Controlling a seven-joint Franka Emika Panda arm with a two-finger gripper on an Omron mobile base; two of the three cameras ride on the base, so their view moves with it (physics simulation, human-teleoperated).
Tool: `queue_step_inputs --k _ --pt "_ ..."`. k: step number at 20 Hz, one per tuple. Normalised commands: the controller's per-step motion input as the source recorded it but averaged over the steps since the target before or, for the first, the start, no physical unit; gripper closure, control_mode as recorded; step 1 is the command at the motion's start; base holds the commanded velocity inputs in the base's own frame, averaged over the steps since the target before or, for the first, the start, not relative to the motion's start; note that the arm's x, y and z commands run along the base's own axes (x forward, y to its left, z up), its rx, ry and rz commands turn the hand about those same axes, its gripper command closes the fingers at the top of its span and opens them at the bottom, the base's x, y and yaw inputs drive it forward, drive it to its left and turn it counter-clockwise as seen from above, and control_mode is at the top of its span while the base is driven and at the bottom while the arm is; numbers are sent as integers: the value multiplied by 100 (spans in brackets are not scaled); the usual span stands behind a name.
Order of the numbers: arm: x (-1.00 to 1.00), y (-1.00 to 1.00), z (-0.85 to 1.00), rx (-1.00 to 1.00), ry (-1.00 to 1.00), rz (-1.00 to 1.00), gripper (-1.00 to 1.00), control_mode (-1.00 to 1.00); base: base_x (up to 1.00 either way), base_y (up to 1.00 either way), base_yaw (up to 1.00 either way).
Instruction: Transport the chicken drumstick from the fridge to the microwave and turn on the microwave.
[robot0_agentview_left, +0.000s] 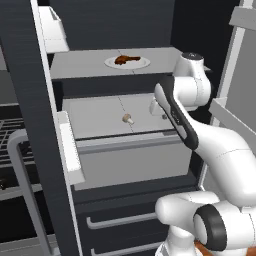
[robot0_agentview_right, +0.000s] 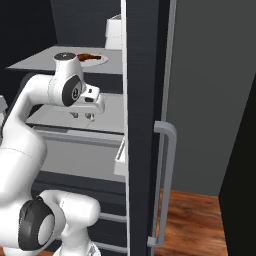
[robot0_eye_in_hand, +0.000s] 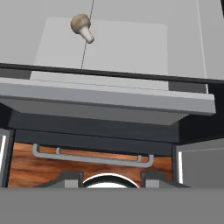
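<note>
The fridge (robot0_agentview_left: 115, 20) stands open in front of me. The chicken drumstick (robot0_agentview_left: 127, 60) (robot0_agentview_right: 88, 56), reddish-brown and glossy, lies on a white plate (robot0_agentview_left: 143, 64) on the upper shelf. My gripper (robot0_agentview_right: 82, 117) (robot0_eye_in_hand: 111, 179) hangs below that shelf's level, in front of the lower shelf (robot0_agentview_left: 100, 122). It points down, and its fingertips (robot0_eye_in_hand: 65, 178) stand apart with nothing between them. The drumstick is above and to the left of the hand. The microwave is out of view.
A small beige mushroom (robot0_agentview_left: 128, 118) (robot0_eye_in_hand: 82, 25) lies on the lower shelf, left of the hand. A pale grey drawer (robot0_agentview_left: 135, 160) sits under it. White door bins (robot0_agentview_left: 70, 150) line the left door. The right door (robot0_agentview_right: 145, 125) is close beside the arm. A black stove (robot0_agentview_left: 10, 135) is at far left.
</note>
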Motion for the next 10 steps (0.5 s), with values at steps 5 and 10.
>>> queue_step_inputs --k 5,10 --pt "-9 1 0 2 -1 0 -100 -100 0 0 0" --pt "-4 15 3 1 -11 -13 -100 -100 0 0 0"
